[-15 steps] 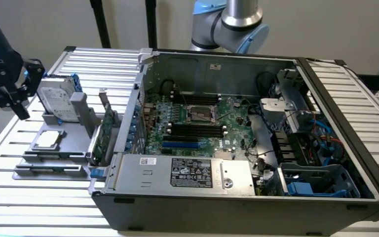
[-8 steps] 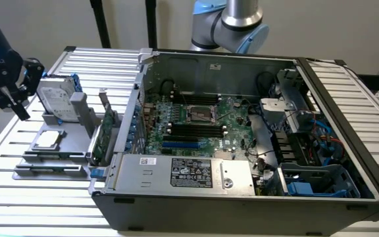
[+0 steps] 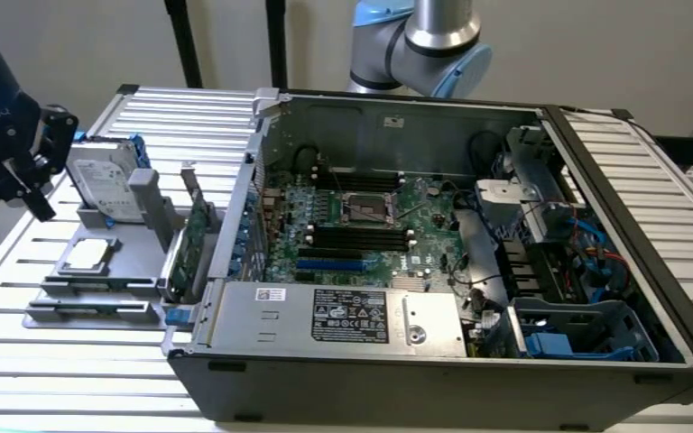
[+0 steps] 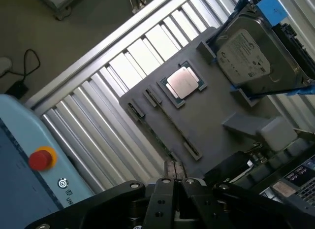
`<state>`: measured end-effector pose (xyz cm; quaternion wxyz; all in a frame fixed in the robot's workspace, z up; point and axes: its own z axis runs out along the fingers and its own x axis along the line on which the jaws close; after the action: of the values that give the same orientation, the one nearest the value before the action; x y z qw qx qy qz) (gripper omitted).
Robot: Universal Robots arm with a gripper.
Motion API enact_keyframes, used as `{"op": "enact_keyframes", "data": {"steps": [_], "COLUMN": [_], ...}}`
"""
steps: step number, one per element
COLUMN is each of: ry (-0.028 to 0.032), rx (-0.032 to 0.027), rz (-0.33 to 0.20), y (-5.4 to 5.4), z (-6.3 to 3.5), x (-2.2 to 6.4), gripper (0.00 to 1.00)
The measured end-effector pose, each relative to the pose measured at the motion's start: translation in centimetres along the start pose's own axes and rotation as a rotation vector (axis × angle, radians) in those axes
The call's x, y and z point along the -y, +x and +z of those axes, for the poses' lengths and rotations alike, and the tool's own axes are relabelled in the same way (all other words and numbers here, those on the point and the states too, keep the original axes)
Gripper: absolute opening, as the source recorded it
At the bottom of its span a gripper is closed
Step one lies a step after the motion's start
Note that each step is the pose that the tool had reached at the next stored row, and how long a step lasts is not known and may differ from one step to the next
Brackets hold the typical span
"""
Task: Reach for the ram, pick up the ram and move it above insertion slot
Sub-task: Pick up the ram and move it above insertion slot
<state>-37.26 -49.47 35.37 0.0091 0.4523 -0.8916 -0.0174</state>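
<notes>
The jaws, pressed together, hang near a grey tray [image 4: 214, 118] holding hard drive [image 4: 246, 56] and processor [image 4: 183, 83].

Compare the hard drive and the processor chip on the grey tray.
The hard drive stands propped on edge; the processor chip lies flat. The drive is far larger than the chip. The drive bears a label; the chip's lid looks plain. Both are silvery.

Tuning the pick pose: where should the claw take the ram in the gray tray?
Top edge of the ram, mid-length, from straight above, pinching its flat faces. It appears to stand on edge in a slot of the tray, ends caught in clips.
</notes>
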Motion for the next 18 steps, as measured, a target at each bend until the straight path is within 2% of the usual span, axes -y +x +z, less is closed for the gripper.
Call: {"op": "enact_keyframes", "data": {"steps": [18], "ry": [0.0002], "rx": [-0.0129], "rz": [-0.327], "y": [0.0], "z": [0.35], "x": [0.02], "gripper": [0.11]}}
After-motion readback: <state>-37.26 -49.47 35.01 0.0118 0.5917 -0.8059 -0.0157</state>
